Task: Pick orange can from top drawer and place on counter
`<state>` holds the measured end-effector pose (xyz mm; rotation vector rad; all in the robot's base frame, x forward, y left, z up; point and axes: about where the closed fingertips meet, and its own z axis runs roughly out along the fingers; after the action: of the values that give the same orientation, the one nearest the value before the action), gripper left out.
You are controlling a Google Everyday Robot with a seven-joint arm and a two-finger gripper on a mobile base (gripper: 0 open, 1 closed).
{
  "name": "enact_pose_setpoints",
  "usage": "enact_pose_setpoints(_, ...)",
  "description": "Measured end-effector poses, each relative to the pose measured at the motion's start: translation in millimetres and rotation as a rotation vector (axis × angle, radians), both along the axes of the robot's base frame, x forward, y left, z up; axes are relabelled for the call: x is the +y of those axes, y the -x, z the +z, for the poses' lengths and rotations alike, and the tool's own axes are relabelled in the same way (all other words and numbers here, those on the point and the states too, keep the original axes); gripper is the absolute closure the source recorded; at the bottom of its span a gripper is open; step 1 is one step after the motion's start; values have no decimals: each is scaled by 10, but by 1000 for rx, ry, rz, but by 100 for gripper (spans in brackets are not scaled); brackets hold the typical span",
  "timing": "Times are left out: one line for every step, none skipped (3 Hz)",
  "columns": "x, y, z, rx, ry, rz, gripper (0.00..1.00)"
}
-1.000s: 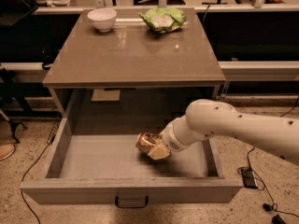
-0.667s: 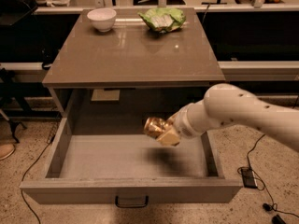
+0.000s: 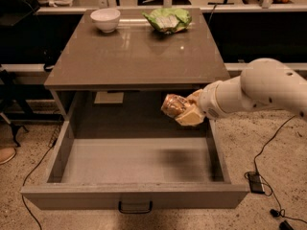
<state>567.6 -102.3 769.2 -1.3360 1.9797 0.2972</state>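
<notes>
My tool (image 3: 186, 113) sits right of ctr in the frame, in the air above the open top drawer (image 3: 134, 195) and just below the front edge of the table (image 3: 134, 56). It's clenched on the orange can (image 3: 171, 104): tan fingers (image 3: 191, 118) wrap the can's right side & underside, so the can sticks out to the left of the tool, tilted. The can is clear of the drawer floor and touches neither the drawer walls nor the table. A soft shadow lies on the drawer floor below it. The can looks metallic & shiny, orange-brown w/ pale markings, a short rounded cylinder. My arm (image 3: 259, 87) comes in from the right edge: a thick, smooth white shell w/ rounded joints & a few small dark dots.

Drawer: pulled well out, a wide deep box w/ matte grey walls & floor, flat grey front, small dark metal handle (image 3: 135, 207) at bottom ctr.

Table: glossy grey-brown rectangular top w/ light reflections. Along its far edge are a round white bowl (image 3: 105, 19), upper left of frame, and a crinkly green-and-white chip bag (image 3: 168, 19), upper ctr. Both are well apart from the can.

The floor is speckled. A small black box (image 3: 254, 182) on a thin cable lies lower right.
</notes>
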Motion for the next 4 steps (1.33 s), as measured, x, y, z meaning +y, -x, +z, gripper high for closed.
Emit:
enact_pose_setpoints(8,-9,27,-9,-2,0,100)
enact_pose_setpoints(31,-118,576,-143,-4,21,100)
enact_pose_setpoints(138,-344,1228,-260,1,39,100)
enact_pose_setpoints(309,-695,1548,-279,-11,36,100)
